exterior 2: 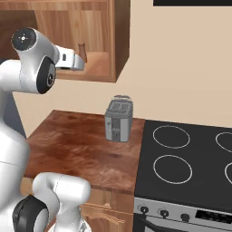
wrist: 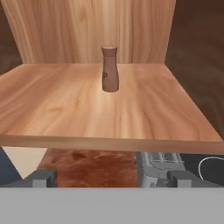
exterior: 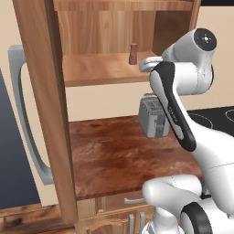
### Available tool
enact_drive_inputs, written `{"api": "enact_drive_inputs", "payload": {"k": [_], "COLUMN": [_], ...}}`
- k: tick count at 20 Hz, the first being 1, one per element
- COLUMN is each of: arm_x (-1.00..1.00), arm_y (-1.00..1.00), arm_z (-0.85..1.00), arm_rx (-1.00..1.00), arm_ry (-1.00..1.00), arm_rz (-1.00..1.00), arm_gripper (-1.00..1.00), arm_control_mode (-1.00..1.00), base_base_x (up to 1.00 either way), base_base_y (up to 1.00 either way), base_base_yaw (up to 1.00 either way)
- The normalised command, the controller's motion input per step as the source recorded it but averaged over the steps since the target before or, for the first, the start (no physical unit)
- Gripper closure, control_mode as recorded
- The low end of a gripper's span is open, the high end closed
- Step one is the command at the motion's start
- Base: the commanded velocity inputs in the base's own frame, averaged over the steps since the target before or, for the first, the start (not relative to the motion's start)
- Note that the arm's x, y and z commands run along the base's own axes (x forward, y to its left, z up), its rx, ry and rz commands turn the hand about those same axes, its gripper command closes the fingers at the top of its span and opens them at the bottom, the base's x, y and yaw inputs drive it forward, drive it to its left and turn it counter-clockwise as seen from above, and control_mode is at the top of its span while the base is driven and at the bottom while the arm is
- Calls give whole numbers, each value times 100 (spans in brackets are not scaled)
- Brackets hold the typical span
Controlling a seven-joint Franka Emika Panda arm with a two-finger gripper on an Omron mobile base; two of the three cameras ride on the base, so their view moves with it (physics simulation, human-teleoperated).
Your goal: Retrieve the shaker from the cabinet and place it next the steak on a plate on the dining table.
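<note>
The shaker (wrist: 110, 70), a slim brown wooden cylinder, stands upright near the back of the cabinet shelf (wrist: 109, 116). It also appears as the shaker (exterior: 133, 54) and the shaker (exterior 2: 82, 50) in the base views. My gripper (wrist: 113, 179) is open, level with the shelf's front edge and a good way short of the shaker, with nothing between its fingertips. The cabinet (exterior: 100, 68) stands open, its tall door (exterior: 45, 114) swung out to the left. The steak, the plate and the dining table are out of view.
A grey toaster (exterior: 154, 116) sits on the dark wood counter (exterior: 114, 157) under the shelf. A black stove top (exterior 2: 181, 158) lies to the counter's right. The cabinet side wall (wrist: 192, 65) closes in the shelf's right side.
</note>
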Motion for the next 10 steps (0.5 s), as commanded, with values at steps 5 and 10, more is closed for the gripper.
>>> {"api": "enact_drive_inputs", "payload": {"k": [5,10], "arm_x": [2,14], "arm_y": [6,0], "arm_z": [29,7], "arm_rx": [0,0], "arm_ry": [-1,0], "arm_rz": [0,0], "arm_gripper": [-100,-100], "arm_control_mode": [-100,-100], "base_base_x": [0,0], "base_base_y": [0,0], "base_base_yaw": [0,0]}}
